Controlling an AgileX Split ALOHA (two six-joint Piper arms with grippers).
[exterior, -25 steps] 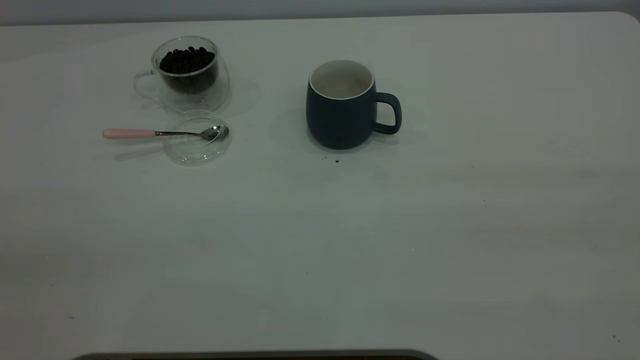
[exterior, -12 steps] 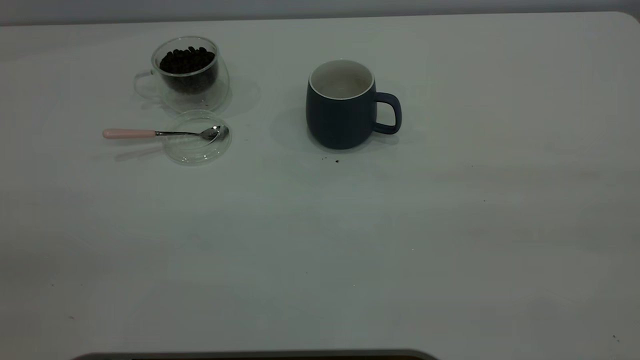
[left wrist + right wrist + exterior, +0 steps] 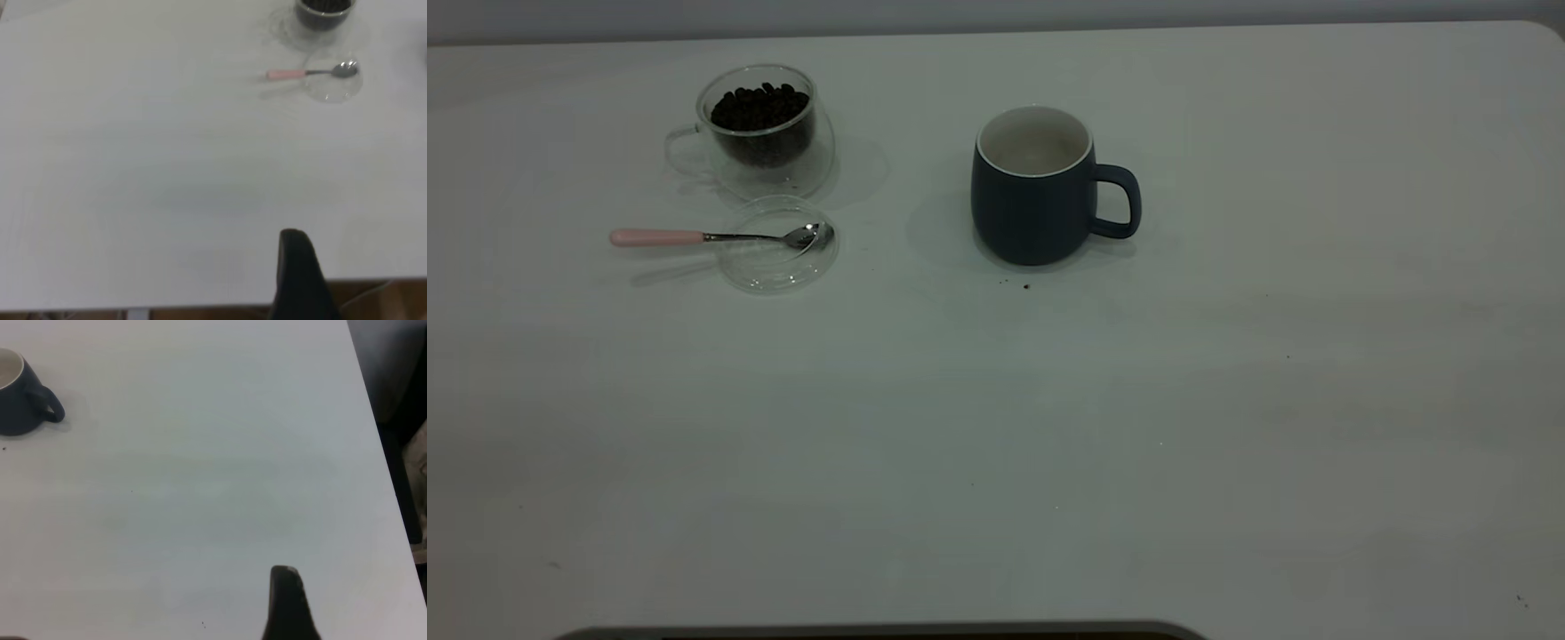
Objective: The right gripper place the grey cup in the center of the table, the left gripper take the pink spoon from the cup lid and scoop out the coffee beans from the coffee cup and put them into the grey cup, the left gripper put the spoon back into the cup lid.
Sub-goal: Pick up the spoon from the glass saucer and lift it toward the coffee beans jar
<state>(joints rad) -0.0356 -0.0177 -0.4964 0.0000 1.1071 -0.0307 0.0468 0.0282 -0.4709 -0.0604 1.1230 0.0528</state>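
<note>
Nothing is gripped yet — your dark blue-grey mug (image 3: 1033,187) sits upper-centre on the white table (image 3: 1227,400), so bring the right gripper (image 3: 287,603) to it — I cannot tell either gripper's opening.

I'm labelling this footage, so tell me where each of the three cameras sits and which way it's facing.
Exterior view: above the table, looking down at the grey cup, coffee cup and pink spoon; no arm shows.
Left wrist view: near the table's edge, facing the spoon and cup lid; one black finger shows.
Right wrist view: facing the grey cup; one finger shows.
The exterior view shares the spoon with the left wrist view, the grey cup with the right.
</note>
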